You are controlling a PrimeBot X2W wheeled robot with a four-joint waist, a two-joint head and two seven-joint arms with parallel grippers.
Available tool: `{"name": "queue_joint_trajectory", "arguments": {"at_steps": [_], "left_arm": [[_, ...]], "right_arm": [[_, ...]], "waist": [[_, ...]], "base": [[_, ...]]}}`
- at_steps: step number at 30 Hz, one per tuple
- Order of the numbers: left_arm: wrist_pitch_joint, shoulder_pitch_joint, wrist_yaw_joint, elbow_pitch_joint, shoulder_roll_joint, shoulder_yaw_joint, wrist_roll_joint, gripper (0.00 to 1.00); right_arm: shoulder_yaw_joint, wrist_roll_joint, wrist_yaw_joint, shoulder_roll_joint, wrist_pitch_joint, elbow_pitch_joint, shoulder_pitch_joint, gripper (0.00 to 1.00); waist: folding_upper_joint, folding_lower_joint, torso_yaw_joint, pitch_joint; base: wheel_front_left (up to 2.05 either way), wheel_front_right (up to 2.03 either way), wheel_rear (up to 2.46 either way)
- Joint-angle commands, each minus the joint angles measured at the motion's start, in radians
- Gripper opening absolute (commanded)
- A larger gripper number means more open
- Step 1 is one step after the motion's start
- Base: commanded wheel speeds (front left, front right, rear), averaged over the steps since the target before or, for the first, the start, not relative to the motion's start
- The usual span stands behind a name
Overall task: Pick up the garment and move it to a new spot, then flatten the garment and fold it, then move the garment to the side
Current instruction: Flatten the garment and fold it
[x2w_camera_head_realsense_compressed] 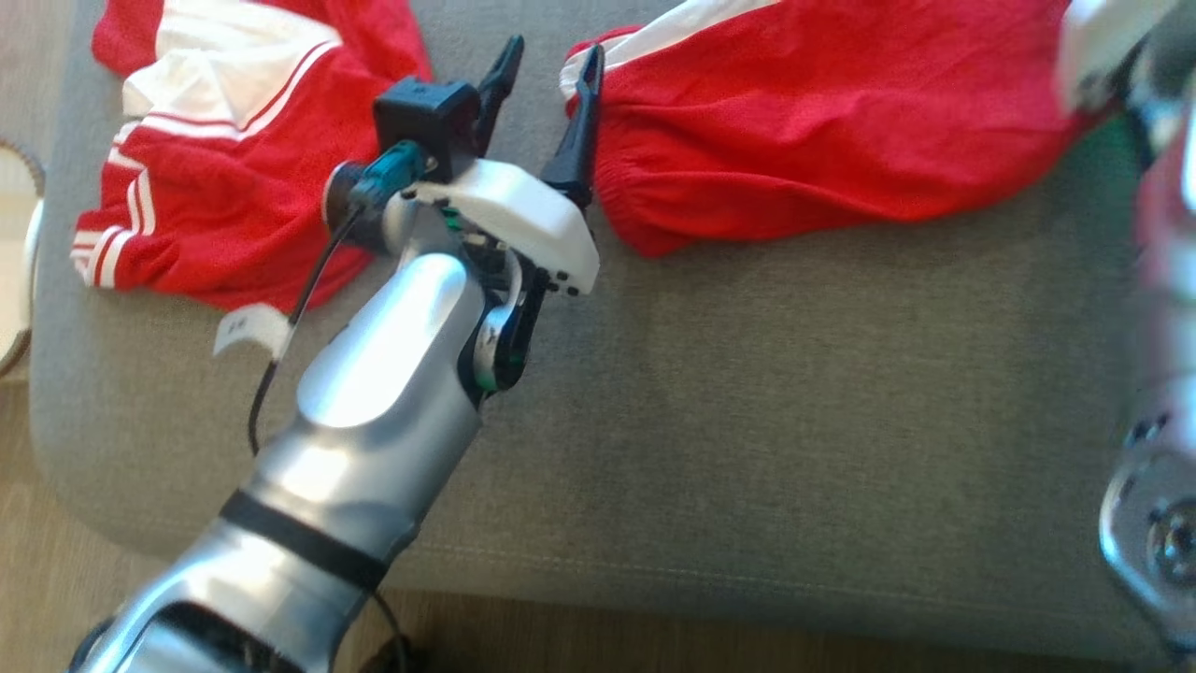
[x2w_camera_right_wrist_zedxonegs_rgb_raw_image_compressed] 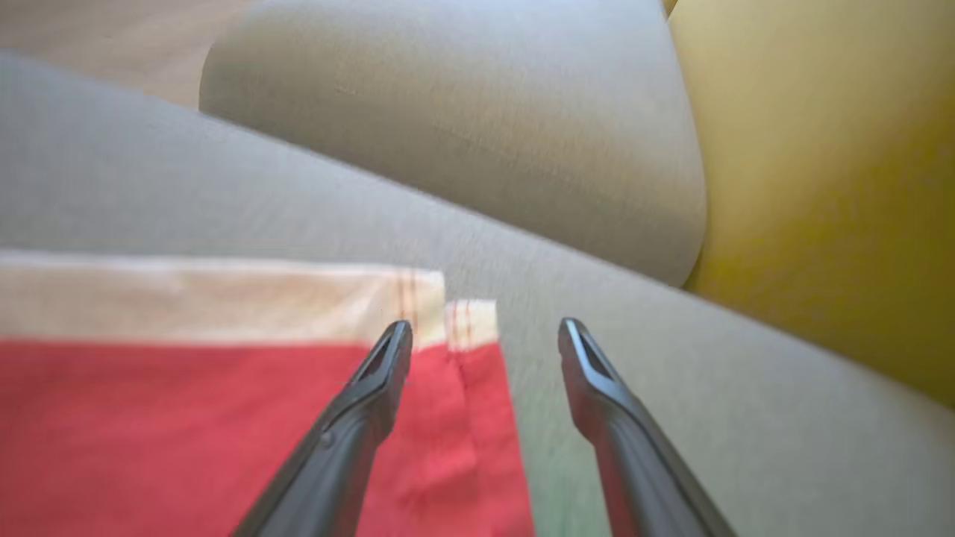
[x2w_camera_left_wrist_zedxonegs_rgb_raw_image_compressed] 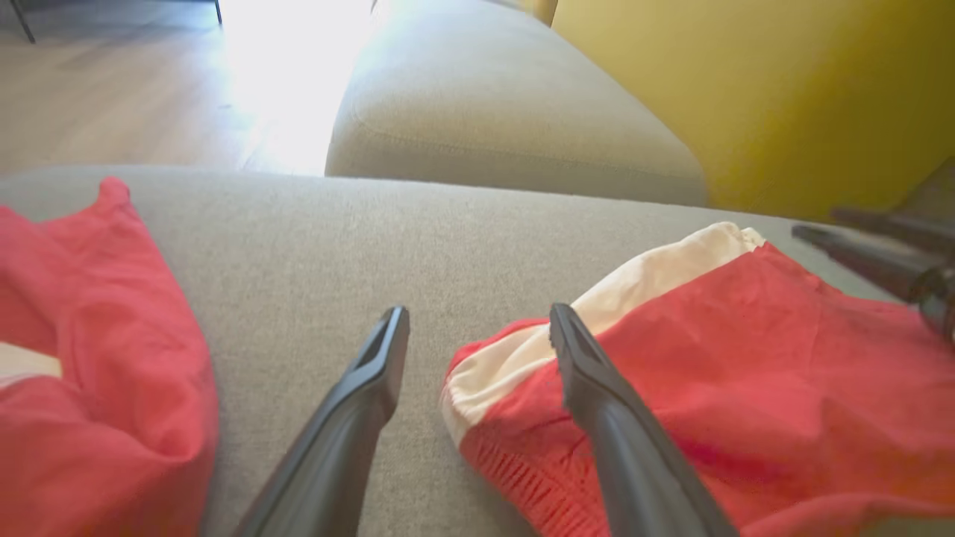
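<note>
Looking down on a gray cushion (x2w_camera_head_realsense_compressed: 794, 393) with the garment (x2w_camera_head_realsense_compressed: 822, 121), red shorts with a white band, lying on its far part, right of middle in the head view. Lying with the long axis left to right across that view, pointing the gathered elastic end toward the robot's left and the hem end toward its right, with the white band along the far edge.

Holding the left claw (x2w_camera_head_realsense_compressed: 553, 49) spread wide at the elastic end. In the left wrist view, showing one finger (x2w_camera_left_wrist_zedxonegs_rgb_raw_image_compressed: 597, 388) over the white-and-red corner and the other (x2w_camera_left_wrist_zedxonegs_rgb_raw_image_compressed: 365, 388) over bare cushion; touching the cloth or just above it, cannot tell.

Holding the right claw (x2w_camera_right_wrist_zedxonegs_rgb_raw_image_compressed: 485, 327) spread wide at the hem end. In the right wrist view, showing one finger over red cloth beside a small slit in the hem, the other over bare cushion.

Lying apart to the left, crumpled: a striped garment (x2w_camera_head_realsense_compressed: 234, 187), red with white panels.

Standing beyond, a second cushion (x2w_camera_left_wrist_zedxonegs_rgb_raw_image_compressed: 507, 112) and a yellow wall (x2w_camera_left_wrist_zedxonegs_rgb_raw_image_compressed: 783, 89). Showing wood floor (x2w_camera_head_realsense_compressed: 56, 579) at the near corner.
</note>
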Motion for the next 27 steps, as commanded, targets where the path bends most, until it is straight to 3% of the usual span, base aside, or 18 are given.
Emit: {"name": "queue_joint_trajectory", "arguments": {"at_steps": [1, 7, 16, 17, 18, 19, 20, 27], "left_arm": [[-0.012, 0.024, 0.017, -0.057, 0.037, 0.046, 0.039, 1.00], [-0.012, 0.215, 0.086, -0.276, 0.072, 0.129, 0.213, 1.00], [-0.012, 0.460, 0.092, -0.443, 0.044, 0.169, 0.303, 1.00], [-0.012, 0.475, 0.089, -0.448, 0.041, 0.171, 0.306, 1.00], [-0.012, 0.488, 0.087, -0.451, 0.039, 0.174, 0.308, 1.00], [-0.012, 0.498, 0.083, -0.452, 0.038, 0.178, 0.311, 1.00], [-0.012, 0.505, 0.079, -0.454, 0.036, 0.184, 0.313, 1.00], [-0.012, 0.533, 0.068, -0.467, 0.035, 0.219, 0.351, 1.00]], "right_arm": [[0.003, 0.010, -0.001, 0.028, 0.011, -0.006, 0.033, 1.00], [-0.047, 0.022, -0.001, 0.010, 0.075, 0.066, 0.088, 1.00], [-0.169, 0.053, -0.001, -0.041, 0.189, 0.173, 0.111, 1.00], [-0.179, 0.053, -0.001, -0.045, 0.203, 0.184, 0.113, 0.87], [-0.187, 0.052, -0.001, -0.048, 0.218, 0.195, 0.116, 0.56], [-0.196, 0.052, -0.001, -0.051, 0.233, 0.206, 0.117, 0.34], [-0.205, 0.051, -0.001, -0.055, 0.247, 0.215, 0.119, 0.00], [-0.237, 0.028, -0.001, -0.069, 0.248, 0.223, 0.142, 0.00]], "waist": [[0.0000, 0.0001, -0.028, -0.028], [0.0000, 0.0001, -0.046, -0.080], [0.0000, 0.0001, 0.026, -0.126], [0.0000, 0.0001, 0.034, -0.131], [0.0000, 0.0001, 0.041, -0.135], [0.0000, 0.0001, 0.047, -0.139], [0.0000, 0.0001, 0.053, -0.142], [0.0000, 0.0001, 0.051, -0.176]], "base": [[0.00, 0.00, 0.00], [0.00, 0.00, 0.00], [0.00, 0.00, 0.00], [0.00, 0.00, 0.00], [0.00, 0.00, 0.00], [0.00, 0.00, 0.00], [0.00, 0.00, 0.00], [0.00, 0.00, 0.00]]}}
